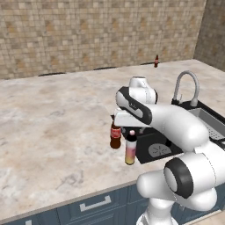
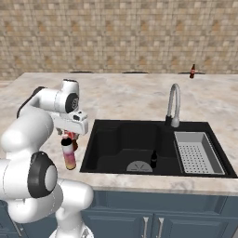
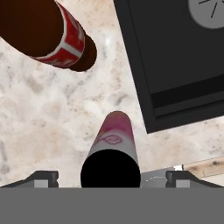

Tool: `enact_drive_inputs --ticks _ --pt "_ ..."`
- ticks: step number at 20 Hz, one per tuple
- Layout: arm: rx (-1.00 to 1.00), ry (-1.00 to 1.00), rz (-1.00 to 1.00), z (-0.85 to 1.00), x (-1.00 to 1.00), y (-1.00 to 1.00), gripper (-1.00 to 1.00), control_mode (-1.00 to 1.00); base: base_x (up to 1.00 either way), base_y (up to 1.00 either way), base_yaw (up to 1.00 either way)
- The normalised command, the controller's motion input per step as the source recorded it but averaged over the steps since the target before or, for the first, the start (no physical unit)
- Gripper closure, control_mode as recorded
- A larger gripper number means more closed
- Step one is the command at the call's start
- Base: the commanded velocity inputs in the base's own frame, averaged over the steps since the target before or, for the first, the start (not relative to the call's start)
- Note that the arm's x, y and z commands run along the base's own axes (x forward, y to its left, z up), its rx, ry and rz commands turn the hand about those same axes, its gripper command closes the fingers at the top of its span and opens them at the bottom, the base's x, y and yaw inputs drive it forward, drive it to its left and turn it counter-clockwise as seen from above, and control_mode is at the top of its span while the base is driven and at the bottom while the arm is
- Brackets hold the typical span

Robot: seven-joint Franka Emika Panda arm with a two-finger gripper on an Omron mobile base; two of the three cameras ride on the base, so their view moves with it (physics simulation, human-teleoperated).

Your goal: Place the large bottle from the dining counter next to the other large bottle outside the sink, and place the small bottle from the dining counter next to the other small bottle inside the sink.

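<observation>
gripper (image 3: 112, 176): jaws spread wide either side of the pink bottle (image 1: 130, 148), not clamping | pink bottle: upright on counter (image 1: 52, 132), cola bottle (image 1: 115, 134) at its 10 o'clock | sink (image 2: 116, 144) at 3 o'clock

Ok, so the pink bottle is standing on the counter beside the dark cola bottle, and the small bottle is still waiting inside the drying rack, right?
Not quite. The pink bottle does stand on the counter beside the dark cola bottle, but one small bottle stands in the sink basin, beside the drying rack, as the right base view shows.
</observation>
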Motion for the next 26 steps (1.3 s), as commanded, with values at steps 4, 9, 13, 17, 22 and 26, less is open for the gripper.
enact_drive_inputs --ticks 4,9,13,17,22,26 --pt "-0.01 0.0 0.0 0.29 0.04 0.08 -1.0 -1.0 0.0 0.0 0.0" --pt "-0.04 0.0 0.04 0.75 0.0 0.01 -1.0 -1.0 0.0 0.0 0.0" --pt "-0.1 -0.02 0.13 0.5 -0.42 -0.06 -1.0 -1.0 0.0 0.0 0.0" --pt "-0.04 -0.12 0.17 0.4 -0.79 -0.16 -1.0 -1.0 0.0 0.0 0.0" --pt "0.02 -0.24 0.16 0.53 -0.63 -0.15 -1.0 -1.0 0.0 0.0 0.0" --pt "0.11 -0.32 0.1 0.04 -0.09 -0.15 -1.0 -1.0 0.0 0.0 0.0"
